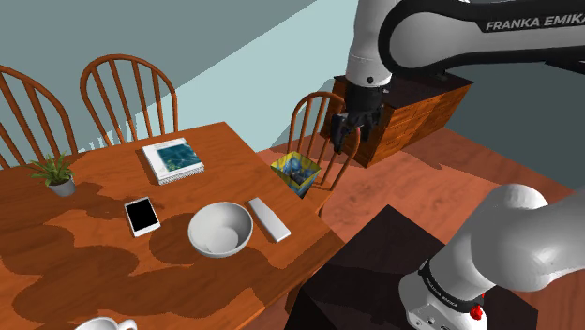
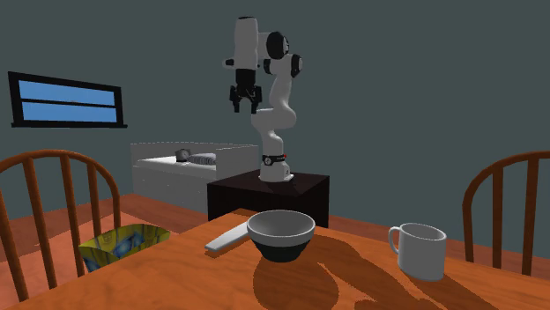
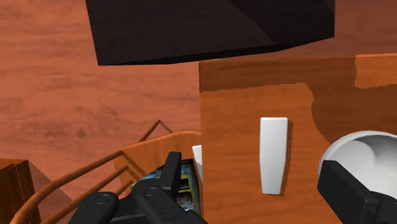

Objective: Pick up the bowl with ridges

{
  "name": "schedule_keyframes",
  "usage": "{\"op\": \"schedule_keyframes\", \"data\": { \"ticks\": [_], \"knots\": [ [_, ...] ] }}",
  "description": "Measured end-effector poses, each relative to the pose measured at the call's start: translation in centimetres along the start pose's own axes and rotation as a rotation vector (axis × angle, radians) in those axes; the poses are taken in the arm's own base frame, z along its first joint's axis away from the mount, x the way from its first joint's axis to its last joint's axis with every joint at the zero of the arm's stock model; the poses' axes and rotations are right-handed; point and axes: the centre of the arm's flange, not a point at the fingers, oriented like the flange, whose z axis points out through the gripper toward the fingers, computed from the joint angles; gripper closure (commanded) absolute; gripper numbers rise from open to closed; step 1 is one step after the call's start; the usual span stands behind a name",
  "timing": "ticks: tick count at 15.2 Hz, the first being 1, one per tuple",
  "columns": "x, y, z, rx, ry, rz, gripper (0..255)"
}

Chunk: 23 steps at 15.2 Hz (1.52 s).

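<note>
White bowl (image 1: 220,229) sits upright on wooden table (image 1: 94,267), near edge closest to dark stand (image 1: 375,253); outside looks dark in second exterior view. Flat grey bar (image 1: 269,218) just beside bowl, not touching. Black-screen tablet (image 1: 142,216) on bowl's other side. Gripper (image 1: 345,133) in air off table edge, above colourful open box (image 1: 296,172), well apart from bowl. Fingers (image 3: 347,191) spread wide, nothing between, nothing held. White mug (image 2: 419,250) near bowl. Book (image 1: 172,159) and potted plant (image 1: 54,173) further back.
</note>
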Motion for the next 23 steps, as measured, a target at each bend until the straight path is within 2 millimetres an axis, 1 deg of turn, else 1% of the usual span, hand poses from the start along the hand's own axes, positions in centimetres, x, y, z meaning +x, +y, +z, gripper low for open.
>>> {"op": "schedule_keyframes", "data": {
  "ticks": [2,4,7,9,14,15,16,18,22,23],
  "knots": [
    [0.6,-2.2,1.1,-0.001,0.002,0.002,0],
    [1.7,-4.1,2.5,-0.002,0.003,0.004,0],
    [2.9,-7.4,4.7,-0.002,0.006,0.006,0],
    [3.8,-9.4,5.8,-0.003,0.009,0.008,0],
    [5.7,-15.0,8.9,-0.005,0.014,0.013,0],
    [6.4,-15.9,9.5,-0.005,0.015,0.014,0],
    [6.6,-17.1,10.1,-0.005,0.015,0.014,0],
    [7.5,-19.4,11.7,-0.005,0.017,0.017,0],
    [9.5,-23.3,13.8,-0.006,0.021,0.02,0],
    [9.8,-24.7,14.4,-0.006,0.022,0.021,0]
  ]
}}
